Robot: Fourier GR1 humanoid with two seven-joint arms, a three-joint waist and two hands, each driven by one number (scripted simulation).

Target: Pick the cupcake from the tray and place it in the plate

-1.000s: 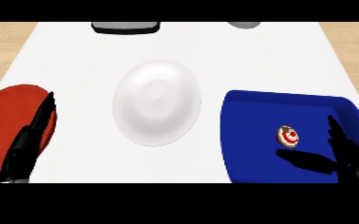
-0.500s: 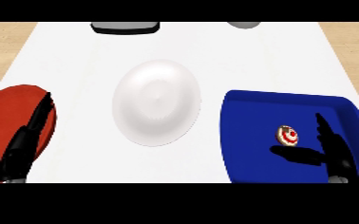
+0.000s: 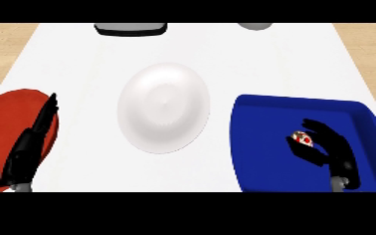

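Note:
The cupcake, small with red and white on top, sits near the middle of the blue tray. My right hand is at the cupcake, fingers curled over its far side and thumb under its near side, partly hiding it. The white plate lies in the middle of the counter, left of the tray, with nothing on it. My left hand rests open at the lower left, fingers straight and pointing away.
A red plate lies at the left edge, partly under my left hand. A dark grey object and a light grey one stand at the counter's far edge.
My right hand has moved left and forward over the tray to the cupcake, and its straight fingers have curled round it. The left hand has hardly moved.

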